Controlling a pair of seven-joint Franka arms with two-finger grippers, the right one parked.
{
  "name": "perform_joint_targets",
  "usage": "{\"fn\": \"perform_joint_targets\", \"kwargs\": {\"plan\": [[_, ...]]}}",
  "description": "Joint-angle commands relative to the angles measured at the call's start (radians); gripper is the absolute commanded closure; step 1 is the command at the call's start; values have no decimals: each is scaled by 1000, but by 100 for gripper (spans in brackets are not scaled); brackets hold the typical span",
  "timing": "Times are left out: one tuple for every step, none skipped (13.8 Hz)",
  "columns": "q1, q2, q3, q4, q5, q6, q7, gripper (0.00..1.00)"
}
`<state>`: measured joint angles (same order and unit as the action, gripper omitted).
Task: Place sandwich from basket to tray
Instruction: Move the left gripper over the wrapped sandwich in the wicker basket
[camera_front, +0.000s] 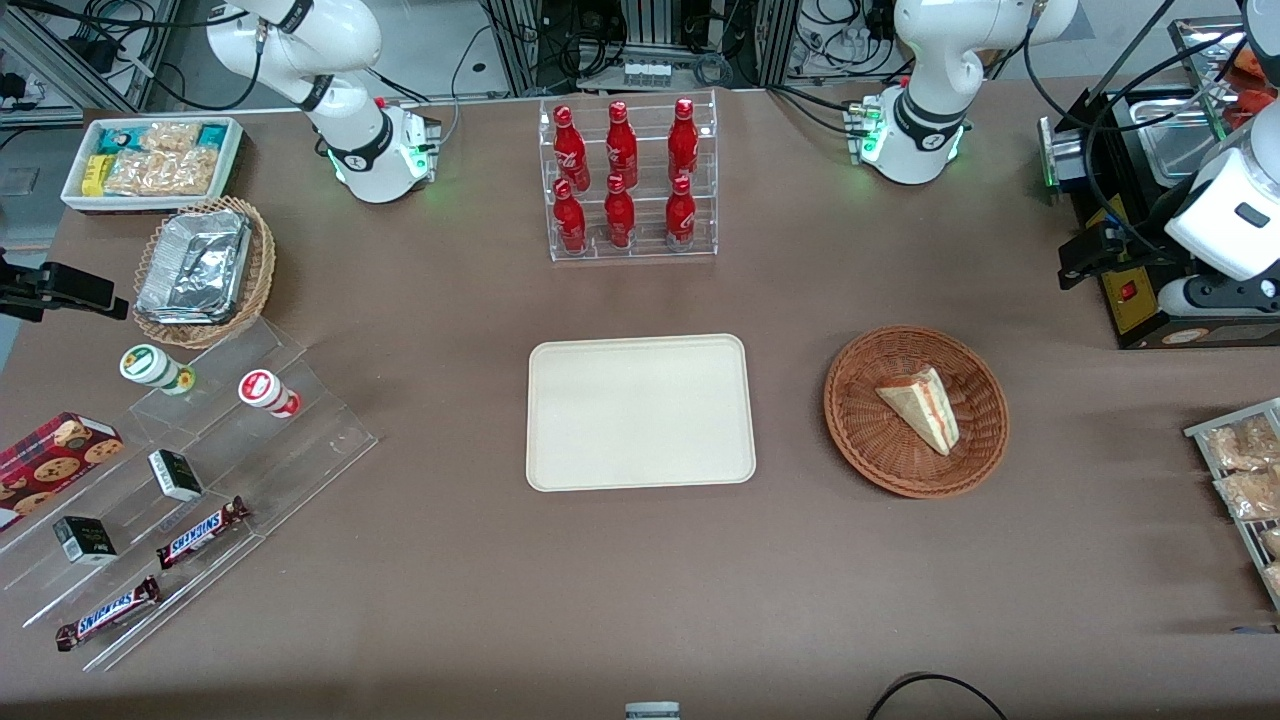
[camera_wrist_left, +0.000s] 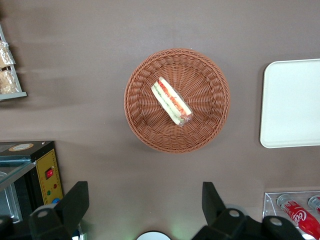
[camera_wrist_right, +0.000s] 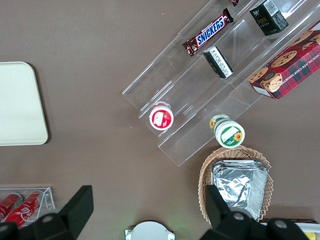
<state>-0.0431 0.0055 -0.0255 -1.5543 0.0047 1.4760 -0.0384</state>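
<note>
The end effector (camera_wrist_left: 142, 202), nearest the wrist camera, hangs high above the brown worktop (camera_front: 640, 580), its 2 fingers (camera_wrist_left: 75, 200) spread wide, holding nothing. Below it, the sandwich (camera_wrist_left: 171, 101) lies in the basket (camera_wrist_left: 145, 130). The tray (camera_front: 640, 412) sits bare beside the basket, toward the parked arm's end.

Your gripper (camera_wrist_left: 145, 207) hangs open above bare table, just beside the basket (camera_wrist_left: 145, 127); the sandwich (camera_wrist_left: 172, 101) lies in it, the tray (camera_wrist_left: 292, 105) farther off.
</note>
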Motion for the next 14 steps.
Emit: {"fn": "perform_joint_targets", "kwargs": {"plan": [[0,13,1,22,-3,-23,21,0],[-1,13,-1,19,-2,-14,20,0],[-4,24,-1,14,0,-8,17,0],[-4,39,-2,11,0,-5,17,0],[-6,47,-2,-6,-6,7,15,0],[-6,54,-4,-36,-9,32,14,0],[-6,53,-4,-84,-11,70,12,0],[-6,47,-5,-134,-11,117,9,0],[-11,44,-16,-189,-9,171,6,0],[-11,41,-17,-248,-9,232,5,0],[-11,33,-17,-300,-9,288,3,0],[-12,27,-17,-355,-9,341,-5,0],[-12,19,-17,-422,-9,415,-24,0],[-12,7,-17,-494,-9,494,-37,0]]}}
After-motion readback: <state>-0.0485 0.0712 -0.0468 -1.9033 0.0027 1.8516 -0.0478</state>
